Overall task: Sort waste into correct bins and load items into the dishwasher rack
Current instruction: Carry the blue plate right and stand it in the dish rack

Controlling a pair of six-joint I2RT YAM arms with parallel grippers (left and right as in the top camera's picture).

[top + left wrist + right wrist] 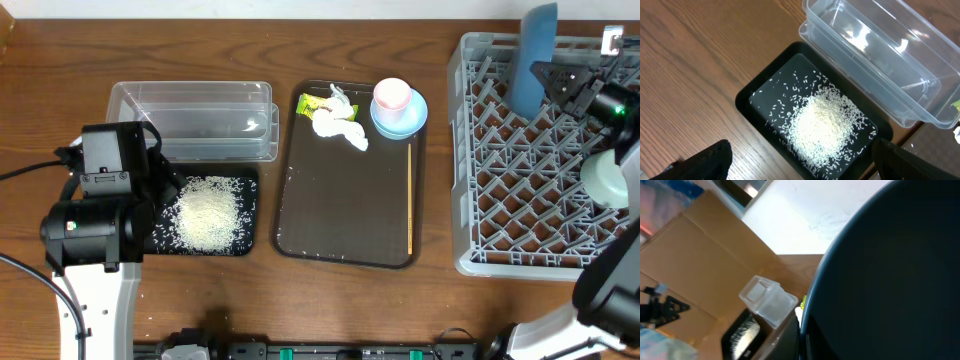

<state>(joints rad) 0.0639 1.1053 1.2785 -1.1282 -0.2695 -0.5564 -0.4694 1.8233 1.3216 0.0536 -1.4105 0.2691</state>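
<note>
My right gripper (562, 85) is shut on the rim of the dark blue dish (530, 55), holding it upright over the far left part of the grey rack (480, 235). The dish fills the right half of the right wrist view (890, 280). My left gripper (800, 165) is open and empty above the left edge of the black tray (247, 180), which holds the rice heap (207, 212). The clear tub (190, 120) stands empty behind it. The wrapper (318, 102), tissue (337, 123), pink cup (392, 95) in the pale blue bowl (408, 120), and wooden stick (410, 195) lie on the brown tray (340, 210).
The brown tray sits between the bins and the rack. The rack's peg grid shows a pale bowl at its right side. My right arm reaches over the rack's right side (605, 178). In the left wrist view the tub (880, 55) touches the black tray (747, 100).
</note>
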